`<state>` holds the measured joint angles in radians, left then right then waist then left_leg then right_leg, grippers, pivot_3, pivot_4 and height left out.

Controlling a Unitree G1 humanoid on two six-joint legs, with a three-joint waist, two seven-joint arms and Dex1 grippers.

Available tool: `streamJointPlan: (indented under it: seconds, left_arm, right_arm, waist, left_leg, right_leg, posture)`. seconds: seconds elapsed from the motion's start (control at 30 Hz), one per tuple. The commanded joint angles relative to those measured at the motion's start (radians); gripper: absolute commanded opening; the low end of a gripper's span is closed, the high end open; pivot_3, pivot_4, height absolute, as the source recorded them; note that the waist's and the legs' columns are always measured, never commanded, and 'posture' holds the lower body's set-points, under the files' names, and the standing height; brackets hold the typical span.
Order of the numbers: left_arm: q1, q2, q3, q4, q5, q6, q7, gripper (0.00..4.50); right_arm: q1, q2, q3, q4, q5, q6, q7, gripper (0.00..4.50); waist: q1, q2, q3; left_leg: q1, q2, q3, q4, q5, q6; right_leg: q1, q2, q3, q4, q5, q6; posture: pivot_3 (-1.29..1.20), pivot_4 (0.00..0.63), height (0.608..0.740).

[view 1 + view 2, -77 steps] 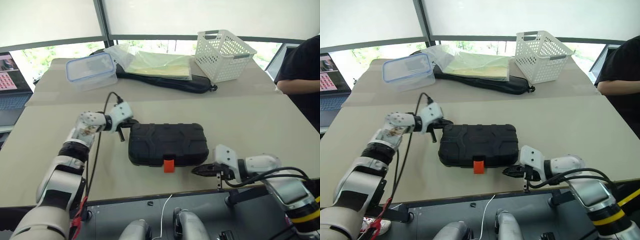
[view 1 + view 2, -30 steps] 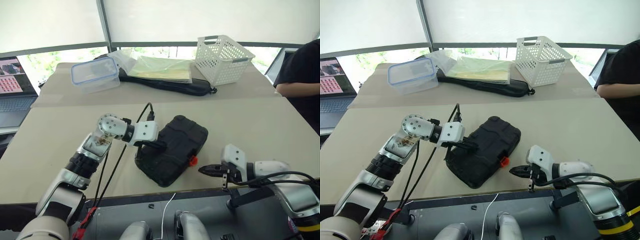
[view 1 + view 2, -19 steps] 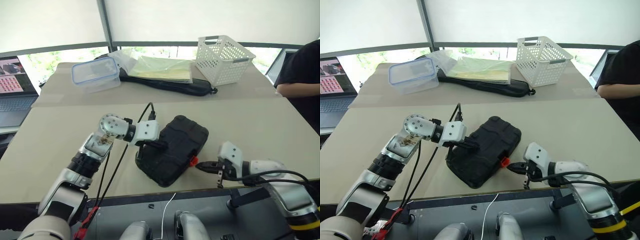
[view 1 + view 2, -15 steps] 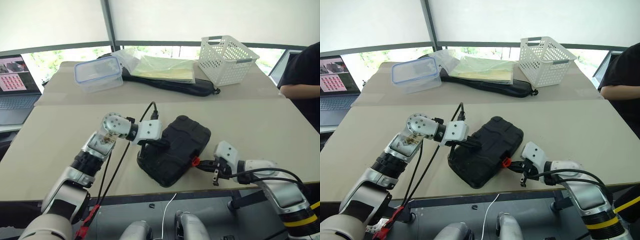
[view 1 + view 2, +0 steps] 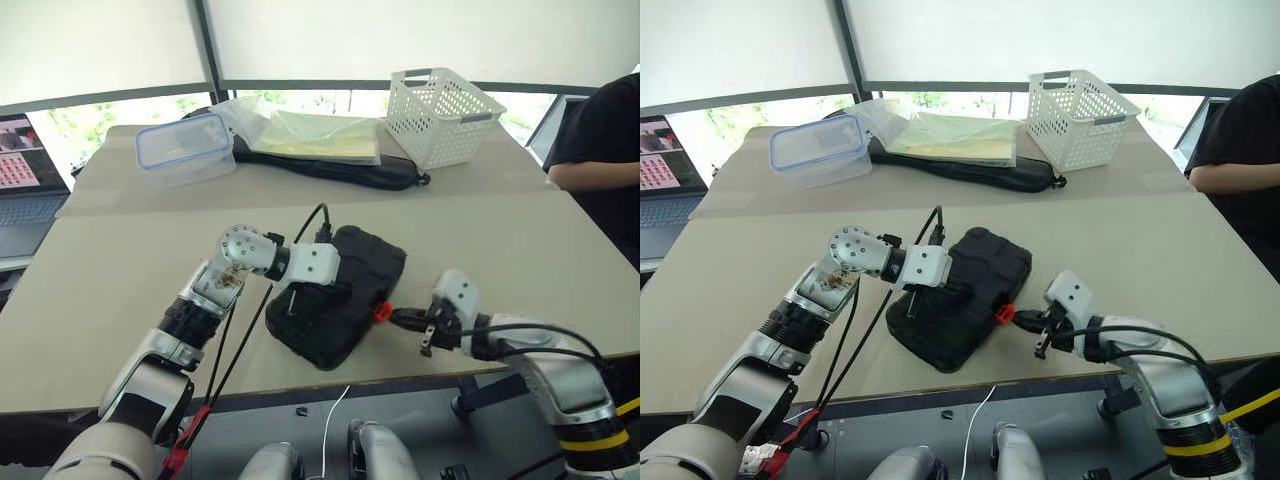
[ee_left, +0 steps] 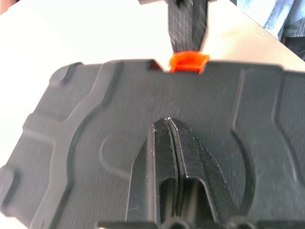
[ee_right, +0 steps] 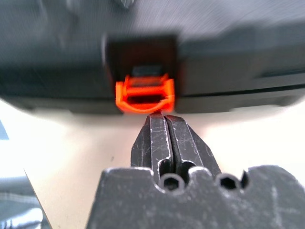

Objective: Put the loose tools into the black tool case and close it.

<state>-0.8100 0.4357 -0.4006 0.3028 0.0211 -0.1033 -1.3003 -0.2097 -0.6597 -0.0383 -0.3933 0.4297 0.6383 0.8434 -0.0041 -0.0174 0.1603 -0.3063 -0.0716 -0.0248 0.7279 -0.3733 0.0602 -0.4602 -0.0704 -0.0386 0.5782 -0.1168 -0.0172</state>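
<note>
The black tool case (image 5: 350, 270) lies closed and skewed on the table, its orange latch (image 5: 381, 312) facing the front right. My left gripper (image 5: 338, 288) is shut and rests on the lid (image 6: 86, 143), pointing across it toward the latch (image 6: 189, 62). My right gripper (image 5: 396, 318) is shut, its tips (image 7: 159, 117) right at the latch (image 7: 144, 95) from the table side, a little above the tabletop. No loose tools are in view.
Along the back stand a white basket (image 5: 440, 115), a clear blue-rimmed box (image 5: 183, 147) and a long black soft bag (image 5: 340, 168) under a plastic sheet. A laptop (image 5: 20, 165) sits far left. A person (image 5: 600, 140) is at the right edge.
The case has turned from square-on to skewed under my left gripper. My right gripper has risen and moved in to the orange latch.
</note>
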Motion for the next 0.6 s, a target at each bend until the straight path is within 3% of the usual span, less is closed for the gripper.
streamJointPlan:
  seconds: [0.03, 0.23, 0.4, 0.6]
  left_arm:
    - [0.021, -0.006, -0.057, 0.034, 0.045, -0.008, -0.016, 0.07]
    - [0.017, -0.004, -0.05, 0.048, 0.047, -0.012, -0.013, 0.07]
    - [0.024, 0.014, -0.041, 0.045, 0.042, -0.011, -0.02, 0.07]
    - [0.017, 0.004, -0.046, 0.058, 0.049, -0.015, -0.007, 0.07]
  right_arm:
    - [-0.021, -0.004, -0.009, -0.093, 0.049, 0.009, 0.0, 0.0]
    - [0.006, -0.048, -0.008, -0.071, 0.023, -0.017, 0.02, 0.0]
    - [0.073, -0.159, -0.06, -0.084, 0.079, 0.012, 0.114, 0.0]
    - [0.08, -0.128, 0.055, 0.004, -0.029, -0.079, 0.084, 0.0]
  waist:
    - [0.005, 0.0, 0.0]
    - [0.019, -0.001, -0.001]
    - [0.017, -0.001, -0.001]
    - [0.015, -0.001, -0.001]
  left_leg:
    - [0.0, 0.0, 0.0, 0.0, 0.0, 0.0]
    - [0.0, -0.001, -0.001, 0.0, -0.001, 0.002]
    - [0.0, -0.002, 0.0, 0.0, -0.002, 0.003]
    - [0.001, 0.0, 0.001, 0.0, -0.002, 0.003]
  right_leg:
    - [0.001, 0.0, 0.0, 0.0, 0.0, 0.0]
    - [0.002, -0.001, -0.001, -0.001, -0.001, 0.002]
    - [0.002, -0.002, -0.001, -0.001, -0.001, 0.002]
    - [0.003, -0.002, 0.0, -0.001, -0.001, 0.002]
  posture:
    - [0.0, 0.15, 0.74]
    - [0.0, 0.15, 0.74]
    - [0.0, 0.15, 0.74]
    - [0.0, 0.15, 0.74]
